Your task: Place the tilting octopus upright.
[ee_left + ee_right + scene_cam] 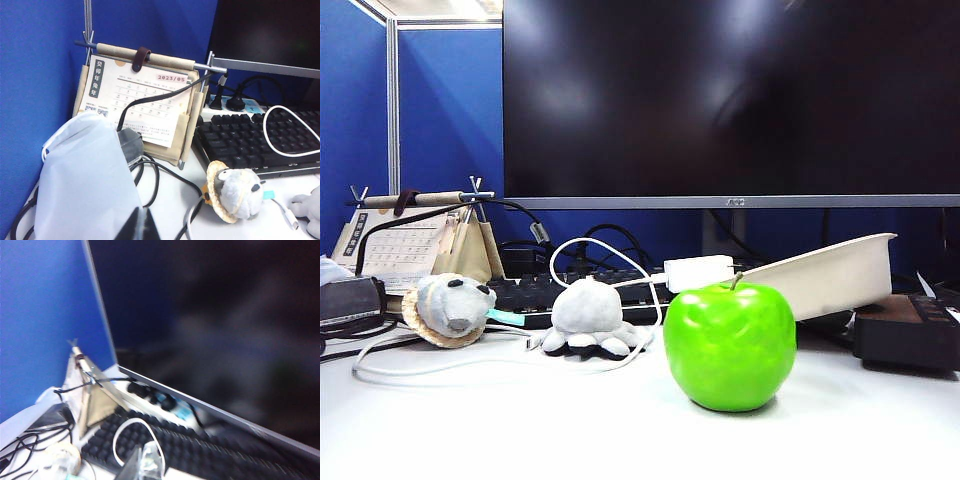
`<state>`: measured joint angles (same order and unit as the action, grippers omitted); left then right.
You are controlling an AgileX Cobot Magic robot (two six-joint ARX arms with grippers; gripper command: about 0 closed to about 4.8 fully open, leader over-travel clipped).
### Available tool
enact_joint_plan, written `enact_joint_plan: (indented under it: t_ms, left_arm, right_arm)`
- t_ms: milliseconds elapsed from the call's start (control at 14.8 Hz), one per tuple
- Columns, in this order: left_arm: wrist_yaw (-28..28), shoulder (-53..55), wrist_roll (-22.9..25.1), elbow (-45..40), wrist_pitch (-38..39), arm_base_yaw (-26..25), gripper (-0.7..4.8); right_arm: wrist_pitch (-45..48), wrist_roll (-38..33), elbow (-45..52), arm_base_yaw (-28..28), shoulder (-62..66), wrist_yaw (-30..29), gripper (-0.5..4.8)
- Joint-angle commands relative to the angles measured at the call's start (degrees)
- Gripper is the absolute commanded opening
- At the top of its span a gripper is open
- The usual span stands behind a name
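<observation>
The octopus (587, 318) sat on the bench (520, 420) at nine o'clock of the green apple (730, 345), apparently upright. Left gripper (140, 227) was shut; right gripper (145, 465) showed jaws indistinct, nothing visibly held. Next: verify, retreat.

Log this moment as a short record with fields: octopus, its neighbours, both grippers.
octopus: small grey plush octopus on the white table, sitting dome up on its tentacles, in front of the black keyboard
left of it: grey plush animal head with tan ruff
right of it: green apple, nearer the camera
cable: white cable looping behind the octopus
left gripper: shut, empty, beside a white bag
right gripper: above the keyboard; blurred, shut, empty
</observation>
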<state>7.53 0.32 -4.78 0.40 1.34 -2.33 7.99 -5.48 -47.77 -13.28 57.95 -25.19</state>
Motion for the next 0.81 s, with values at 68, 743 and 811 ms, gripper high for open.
enact_joint_plan:
  t_ms: [68,743,811]
  left_arm:
    - [0.2,-0.1,-0.2,0.0,-0.5,0.0,-0.06]
    - [0.2,-0.1,-0.2,0.0,-0.5,0.0,-0.06]
    - [0.2,-0.1,-0.2,0.0,-0.5,0.0,-0.06]
  right_arm:
    - [-10.6,0.2,-0.2,0.0,-15.1,2.5,-0.01]
    - [-16.0,2.4,3.0,5.3,-52.3,2.6,-0.01]
    - [-15.9,2.0,3.7,9.4,-52.3,1.2,-0.01]
